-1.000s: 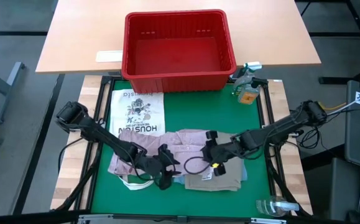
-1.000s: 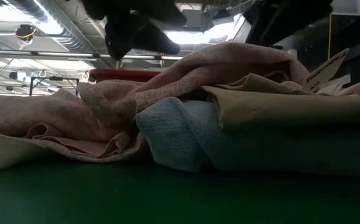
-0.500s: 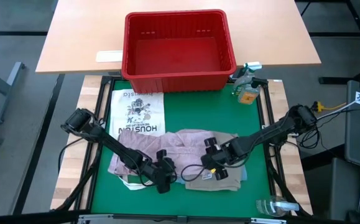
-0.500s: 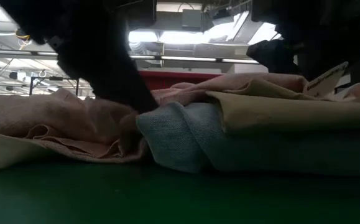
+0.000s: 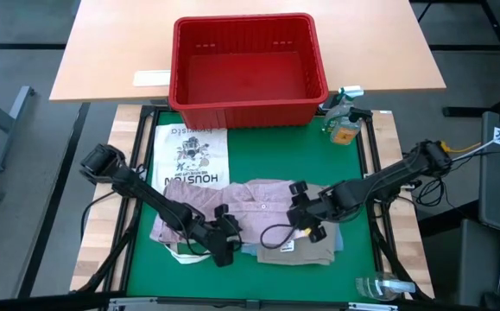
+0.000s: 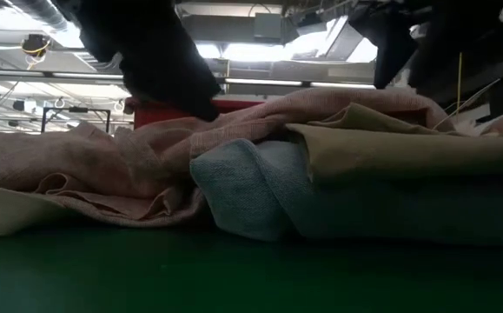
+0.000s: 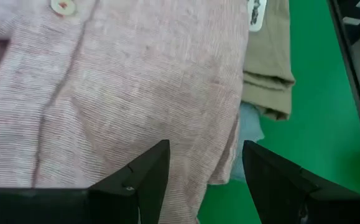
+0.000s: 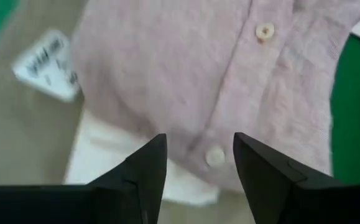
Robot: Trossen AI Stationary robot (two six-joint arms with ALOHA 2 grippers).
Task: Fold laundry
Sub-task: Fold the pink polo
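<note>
From above, the pink shirt (image 5: 241,200) lies spread across the green mat (image 5: 353,173), over the khaki piece (image 5: 306,246). The left gripper (image 5: 224,238) sits at the shirt's near edge, the right gripper (image 5: 303,210) over its right part. A red basket (image 5: 248,65) stands behind.

At table height, blue denim (image 6: 251,187) shows under the khaki, shirt draped over both; the dark shapes above are probably the arms.

The left wrist view shows the left gripper's fingers (image 7: 145,174) spread above shirt fabric.

The right wrist view shows the right gripper's fingers (image 8: 143,171) apart over the buttoned placket, holding nothing.
</note>
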